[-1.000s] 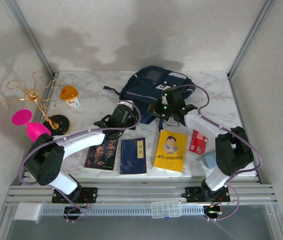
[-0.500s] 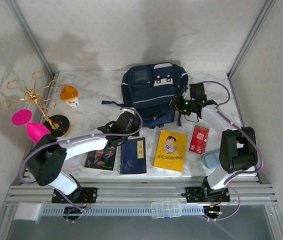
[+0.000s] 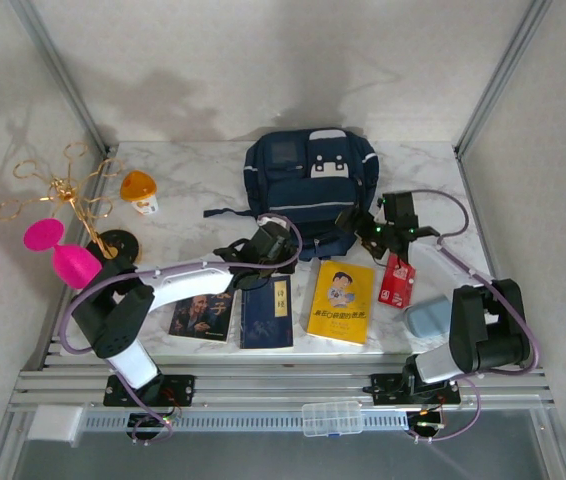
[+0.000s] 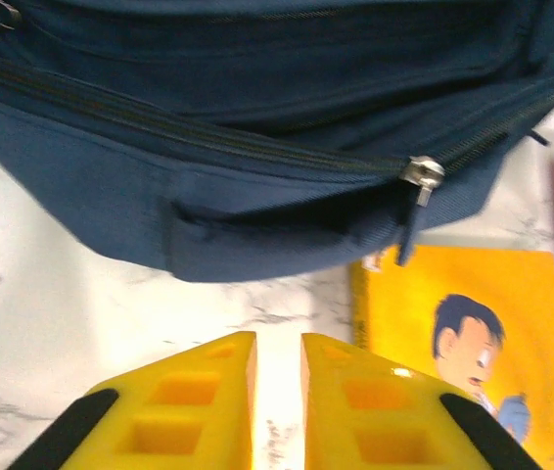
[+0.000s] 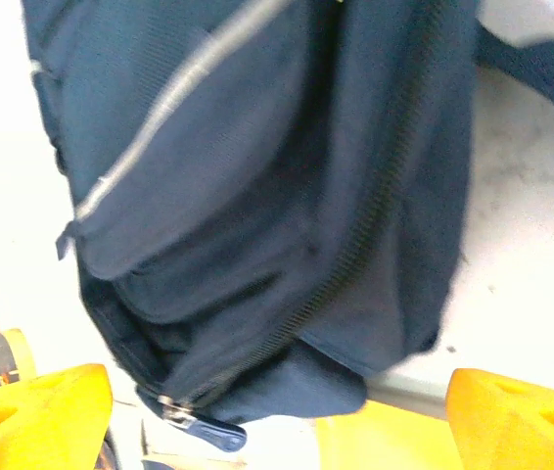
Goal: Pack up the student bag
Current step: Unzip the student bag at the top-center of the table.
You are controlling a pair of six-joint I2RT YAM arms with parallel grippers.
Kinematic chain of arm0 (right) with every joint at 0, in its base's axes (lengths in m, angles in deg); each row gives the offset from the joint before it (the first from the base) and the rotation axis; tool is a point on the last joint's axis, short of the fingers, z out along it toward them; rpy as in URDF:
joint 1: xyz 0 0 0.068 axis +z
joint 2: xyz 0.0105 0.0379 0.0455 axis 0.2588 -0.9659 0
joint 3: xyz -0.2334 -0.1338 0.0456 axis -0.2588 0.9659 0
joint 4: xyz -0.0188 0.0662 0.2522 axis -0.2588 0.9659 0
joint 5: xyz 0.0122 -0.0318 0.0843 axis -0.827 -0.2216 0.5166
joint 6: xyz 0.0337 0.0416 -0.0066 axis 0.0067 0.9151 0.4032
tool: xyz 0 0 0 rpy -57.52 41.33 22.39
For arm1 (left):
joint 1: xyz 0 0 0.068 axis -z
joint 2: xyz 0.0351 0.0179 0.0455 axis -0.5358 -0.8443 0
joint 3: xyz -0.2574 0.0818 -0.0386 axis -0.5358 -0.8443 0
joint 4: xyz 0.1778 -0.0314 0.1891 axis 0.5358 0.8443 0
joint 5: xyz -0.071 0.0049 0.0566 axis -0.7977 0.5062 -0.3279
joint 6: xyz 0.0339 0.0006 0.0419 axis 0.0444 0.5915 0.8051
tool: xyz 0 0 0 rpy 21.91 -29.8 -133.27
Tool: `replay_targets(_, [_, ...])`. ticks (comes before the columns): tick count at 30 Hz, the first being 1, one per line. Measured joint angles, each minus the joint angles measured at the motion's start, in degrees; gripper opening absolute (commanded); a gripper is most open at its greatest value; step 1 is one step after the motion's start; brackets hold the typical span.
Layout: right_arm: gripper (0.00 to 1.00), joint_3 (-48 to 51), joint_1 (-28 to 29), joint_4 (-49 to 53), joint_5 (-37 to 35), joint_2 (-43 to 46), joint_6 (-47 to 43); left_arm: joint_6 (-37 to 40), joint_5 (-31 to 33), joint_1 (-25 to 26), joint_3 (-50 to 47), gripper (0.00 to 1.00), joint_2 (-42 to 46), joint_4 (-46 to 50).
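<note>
Navy student bag (image 3: 308, 190) at back-centre of table: left gripper (image 3: 281, 243), jaws a narrow empty slit, at its near hem, right gripper (image 3: 360, 222), jaws wide and empty, at its near-right corner; risk: limp fabric drags or bunches if zip pull (image 4: 421, 174) is tugged unanchored.

A white marbled counter (image 3: 183, 180) sits boxed by pale, plain walls (image 3: 263, 60) with soft grey shadows. Aluminium posts (image 3: 61, 75) rise at the back corners; rails (image 3: 283, 385) line the near edge.

Navy student bag (image 4: 257, 166), zipper pull (image 4: 421, 174), yellow book (image 4: 453, 323), fingers (image 4: 189, 401) slightly apart
</note>
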Motion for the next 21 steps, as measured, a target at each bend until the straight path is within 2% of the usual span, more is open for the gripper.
replay_targets(3, [0.87,3.08,0.31,-2.56,0.24,-0.98,5.07,-1.92,-0.68,1.77,0.66,0.27,-1.14,-0.83])
replay_targets(8, [0.79,2.73,2.23,-7.78,0.13,-4.39,11.5,-4.35,-0.7,3.32,4.24,0.38,-5.62,-1.11])
replay_targets(18, [0.44,0.2,2.82,-10.97,-1.4,-9.27,17.68,-7.1,2.73,3.41,15.52,0.43,-14.01,2.49])
replay_targets(21, [0.4,-0.11,2.82,-11.17,-1.4,-9.7,18.45,-7.85,3.48,3.43,17.05,0.43,-15.39,3.69])
